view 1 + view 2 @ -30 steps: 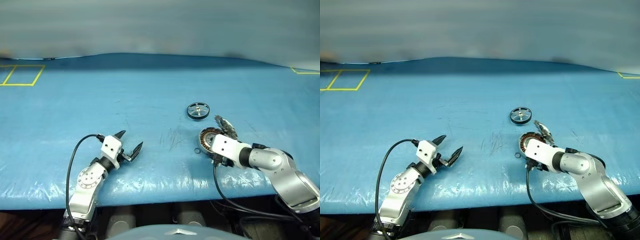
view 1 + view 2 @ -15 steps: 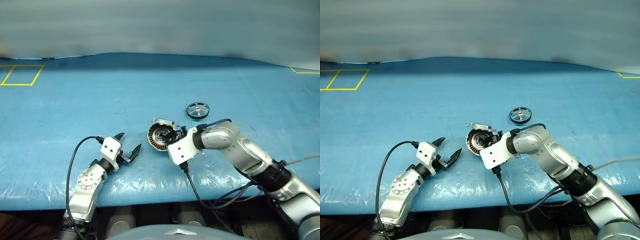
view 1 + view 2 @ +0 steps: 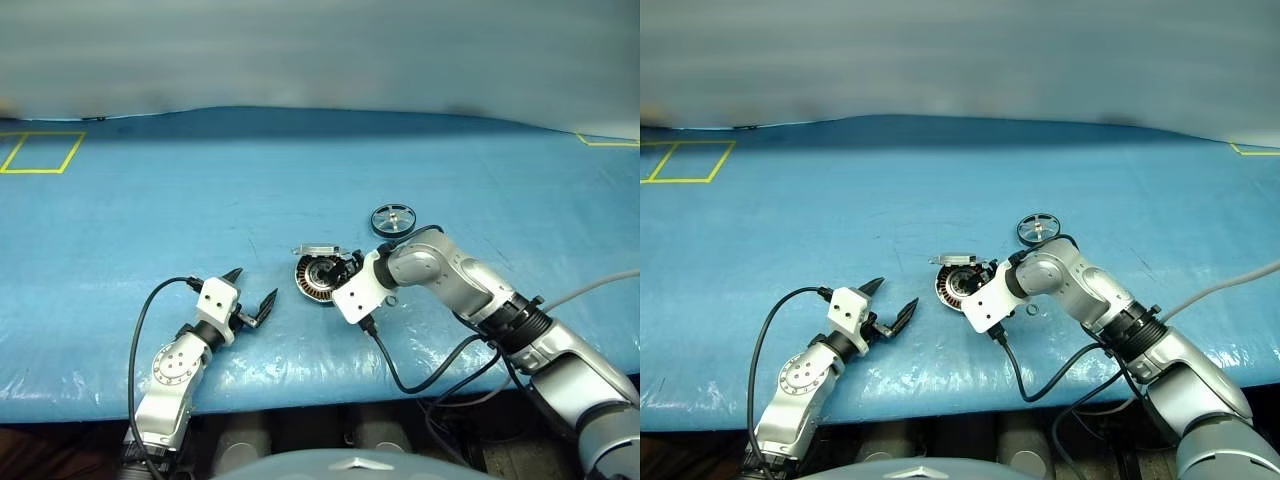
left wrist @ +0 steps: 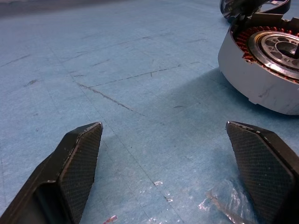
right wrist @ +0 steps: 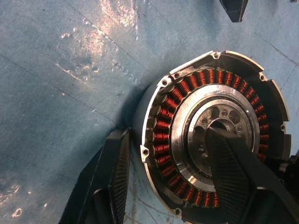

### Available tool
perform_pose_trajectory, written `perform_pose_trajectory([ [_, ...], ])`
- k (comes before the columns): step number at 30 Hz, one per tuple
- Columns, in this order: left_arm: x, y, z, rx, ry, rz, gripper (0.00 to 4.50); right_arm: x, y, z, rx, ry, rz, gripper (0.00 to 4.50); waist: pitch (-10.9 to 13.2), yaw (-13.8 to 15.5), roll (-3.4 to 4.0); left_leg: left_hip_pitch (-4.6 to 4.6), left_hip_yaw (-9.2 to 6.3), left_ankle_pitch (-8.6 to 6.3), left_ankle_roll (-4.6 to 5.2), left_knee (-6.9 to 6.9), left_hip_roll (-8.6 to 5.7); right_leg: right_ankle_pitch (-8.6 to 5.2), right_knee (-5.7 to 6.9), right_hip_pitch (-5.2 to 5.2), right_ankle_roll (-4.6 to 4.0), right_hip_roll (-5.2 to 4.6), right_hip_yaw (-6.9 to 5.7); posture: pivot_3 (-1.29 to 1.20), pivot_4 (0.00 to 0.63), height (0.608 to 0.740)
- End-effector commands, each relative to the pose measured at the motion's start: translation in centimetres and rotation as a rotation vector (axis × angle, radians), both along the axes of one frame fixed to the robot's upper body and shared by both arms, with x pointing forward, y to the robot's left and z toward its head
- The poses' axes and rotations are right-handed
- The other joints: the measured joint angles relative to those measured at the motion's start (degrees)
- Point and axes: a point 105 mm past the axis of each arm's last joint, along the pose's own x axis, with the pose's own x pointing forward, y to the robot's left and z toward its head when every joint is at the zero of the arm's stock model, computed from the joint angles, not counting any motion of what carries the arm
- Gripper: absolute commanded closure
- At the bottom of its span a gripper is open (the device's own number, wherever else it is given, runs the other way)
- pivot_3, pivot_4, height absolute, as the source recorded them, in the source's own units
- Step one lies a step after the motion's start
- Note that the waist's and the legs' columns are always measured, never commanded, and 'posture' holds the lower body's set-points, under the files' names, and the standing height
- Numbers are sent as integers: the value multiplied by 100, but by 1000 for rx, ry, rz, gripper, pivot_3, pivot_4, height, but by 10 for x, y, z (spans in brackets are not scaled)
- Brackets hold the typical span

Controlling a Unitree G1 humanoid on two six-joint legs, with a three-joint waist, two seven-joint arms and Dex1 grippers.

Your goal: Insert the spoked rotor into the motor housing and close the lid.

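Note:
The motor housing (image 3: 316, 278) sits on the blue table, left of centre, its copper windings (image 5: 163, 130) ringing a dark hub. Its lid (image 3: 318, 248) stands open at the far edge. My right gripper (image 5: 167, 135) is shut on the motor housing, with one finger outside the wall and the other down in the hub. The spoked rotor (image 3: 395, 219) lies flat on the table, behind and to the right of the housing, with nothing touching it. My left gripper (image 3: 255, 285) rests open on the table left of the housing (image 4: 261, 79), holding nothing.
A tiny black ring (image 3: 1032, 309) lies on the table right of the housing. Yellow tape marks a square (image 3: 40, 150) at the far left. The table's front edge (image 3: 320, 385) runs just under both arms.
My right gripper has rolled over and brought the motor housing leftward, from right of the rotor to a spot nearer the left gripper. The rotor and left gripper stayed put.

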Motion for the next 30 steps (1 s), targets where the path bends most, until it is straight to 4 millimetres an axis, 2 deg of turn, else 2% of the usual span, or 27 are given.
perform_pose_trajectory([
  [1, 1, -7, 13, -9, -56, -18, 0, 5, 7, 17, 65, -54, 13, 1342, 0, 6, 0, 1, 0, 0, 0, 0, 0, 0, 1, 1, 0, 0, 0, 0, 150, 740],
  [2, 1, -6, 13, -7, -54, -18, 0, 4, 7, 19, 77, -67, 13, 1096, 0, 7, 0, 0, 0, 0, 0, 0, 0, 0, 1, 1, -1, 0, 0, 0, 150, 740],
  [9, -2, -8, 8, -7, -34, -32, 0, -8, -6, 41, 213, -22, -97, 1096, 0, 17, 0, -3, -4, 0, 0, -3, -2, 0, -2, 2, -1, -2, -1, 0, 150, 740],
  [12, -2, -12, 8, -11, -31, -46, 0, -11, -22, 50, 276, -30, -207, 1096, -1, 29, 0, -2, -5, 0, 0, -1, -2, 0, -3, 6, -2, -4, -3, 0, 150, 740],
  [17, -2, -15, 7, -13, -23, -77, 0, -23, -50, 52, 441, 41, -466, 1096, -2, 62, -2, -1, -8, -1, 0, -1, -2, -1, -5, 9, -2, -6, -6, 0, 150, 740],
  [20, -4, -18, 9, -4, -32, -118, 0, -32, -70, 40, 648, 119, -675, 1096, -8, 71, -9, 0, -5, -1, 0, 0, -1, -2, -4, 6, -4, -6, -5, 0, 150, 740],
  [23, -6, -20, 11, 10, -47, -162, 0, -45, -80, 24, 816, 255, -815, 1096, -5, 84, -6, 1, -15, -2, -2, -6, 0, -6, -8, 13, -8, -4, -13, 0, 150, 740],
  [26, -7, -21, 16, -9, -67, -191, 0, -50, -88, 11, 876, 303, -921, 1096, -6, 34, -2, 1, -11, -2, -1, -2, 2, -6, -4, 4, -2, -8, -4, 0, 150, 740],
  [30, -13, -24, 22, -21, -113, -256, 0, -47, -98, -4, 906, 282, -1011, 1096, -7, 5, -3, 4, -11, -1, -1, 6, 3, -9, -3, 1, 20, -10, -1, 0, 150, 740],
])
